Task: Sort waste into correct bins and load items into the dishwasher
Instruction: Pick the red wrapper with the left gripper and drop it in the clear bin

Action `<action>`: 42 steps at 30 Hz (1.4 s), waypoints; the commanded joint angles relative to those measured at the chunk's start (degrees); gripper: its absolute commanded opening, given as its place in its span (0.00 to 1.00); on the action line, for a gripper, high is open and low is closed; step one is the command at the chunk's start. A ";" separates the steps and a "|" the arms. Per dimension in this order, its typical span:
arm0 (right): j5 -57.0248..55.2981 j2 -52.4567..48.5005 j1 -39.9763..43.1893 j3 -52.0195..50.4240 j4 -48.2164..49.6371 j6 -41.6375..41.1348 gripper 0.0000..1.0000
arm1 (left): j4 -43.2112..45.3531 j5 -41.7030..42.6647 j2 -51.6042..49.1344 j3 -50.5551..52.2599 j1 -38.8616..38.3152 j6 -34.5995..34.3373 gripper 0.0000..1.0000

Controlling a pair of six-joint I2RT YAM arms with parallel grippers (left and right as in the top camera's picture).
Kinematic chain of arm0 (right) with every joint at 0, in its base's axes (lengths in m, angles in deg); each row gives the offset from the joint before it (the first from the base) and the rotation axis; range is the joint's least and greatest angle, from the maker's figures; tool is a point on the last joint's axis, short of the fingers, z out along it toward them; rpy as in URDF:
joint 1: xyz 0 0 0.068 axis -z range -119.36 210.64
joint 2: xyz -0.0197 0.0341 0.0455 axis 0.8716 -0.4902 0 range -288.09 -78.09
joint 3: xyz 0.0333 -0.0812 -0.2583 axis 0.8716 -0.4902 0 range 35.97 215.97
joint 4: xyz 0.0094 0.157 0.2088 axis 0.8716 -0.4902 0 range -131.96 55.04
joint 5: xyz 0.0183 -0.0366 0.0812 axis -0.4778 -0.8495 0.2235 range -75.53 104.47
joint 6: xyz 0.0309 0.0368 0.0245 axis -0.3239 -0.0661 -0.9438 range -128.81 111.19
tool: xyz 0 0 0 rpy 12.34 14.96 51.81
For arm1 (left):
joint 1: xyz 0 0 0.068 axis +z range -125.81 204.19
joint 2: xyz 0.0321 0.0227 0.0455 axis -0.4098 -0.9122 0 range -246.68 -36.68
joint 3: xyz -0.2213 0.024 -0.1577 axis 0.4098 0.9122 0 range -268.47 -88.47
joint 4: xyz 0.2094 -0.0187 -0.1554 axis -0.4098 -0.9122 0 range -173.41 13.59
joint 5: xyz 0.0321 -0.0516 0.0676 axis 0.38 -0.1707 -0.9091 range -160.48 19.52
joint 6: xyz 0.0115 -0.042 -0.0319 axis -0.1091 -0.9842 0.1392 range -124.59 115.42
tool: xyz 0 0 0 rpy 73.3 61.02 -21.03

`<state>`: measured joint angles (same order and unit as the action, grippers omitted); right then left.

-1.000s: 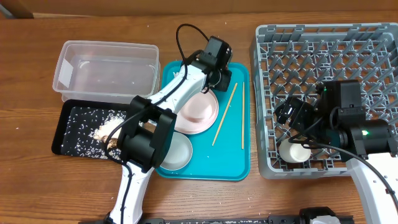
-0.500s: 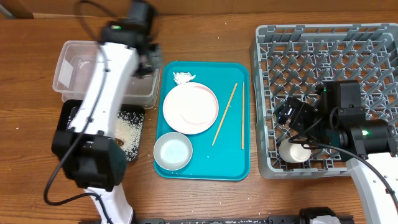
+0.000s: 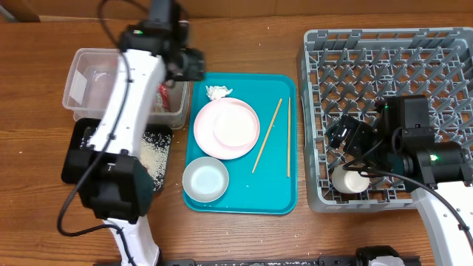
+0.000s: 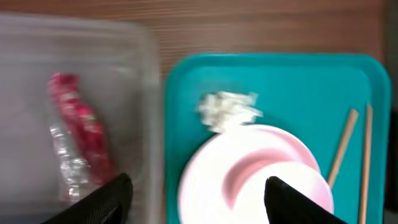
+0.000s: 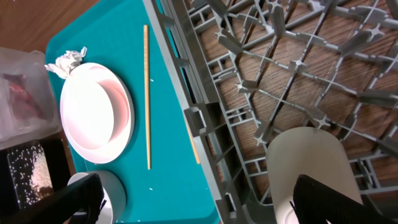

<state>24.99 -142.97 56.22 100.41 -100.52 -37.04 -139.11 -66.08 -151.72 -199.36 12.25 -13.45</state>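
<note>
The red-and-silver wrapper [image 4: 81, 140] lies loose in the clear tub [image 3: 89, 81]. My left gripper [image 4: 199, 200] hangs open and empty over the tub's right wall and the teal tray's edge, seen from overhead as the left gripper [image 3: 191, 65]. On the teal tray lie the paper wad [image 3: 216, 92], the plate [image 3: 211, 122] with the pink bowl [image 3: 236, 127] on it, the whitish bowl [image 3: 205, 179] and two chopsticks [image 3: 267, 135]. Rice [image 3: 155, 151] lies in the black tray [image 3: 74, 159]. My right gripper [image 5: 208, 205] is open over the dish rack [image 3: 384, 74], beside the white cup [image 3: 349, 179] standing in it.
The teal tray [image 3: 273, 185] sits between the bins and the rack. The left arm stretches over the black tray and the tub. Bare wooden table shows along the back and front edges.
The left arm swung from the teal tray to the clear tub. Its gripper opened and the wrapper now lies in the tub. The right arm has not moved.
</note>
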 commanded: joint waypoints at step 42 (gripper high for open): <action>0.24 0.20 0.33 0.79 0.33 0.63 1.00 | -11.67 -15.74 -1.95 -18.23 -4.59 -8.28 0.04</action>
<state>25.02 -142.97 56.22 100.41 -100.52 -37.04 -147.85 -74.91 -159.22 -215.82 6.30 -17.93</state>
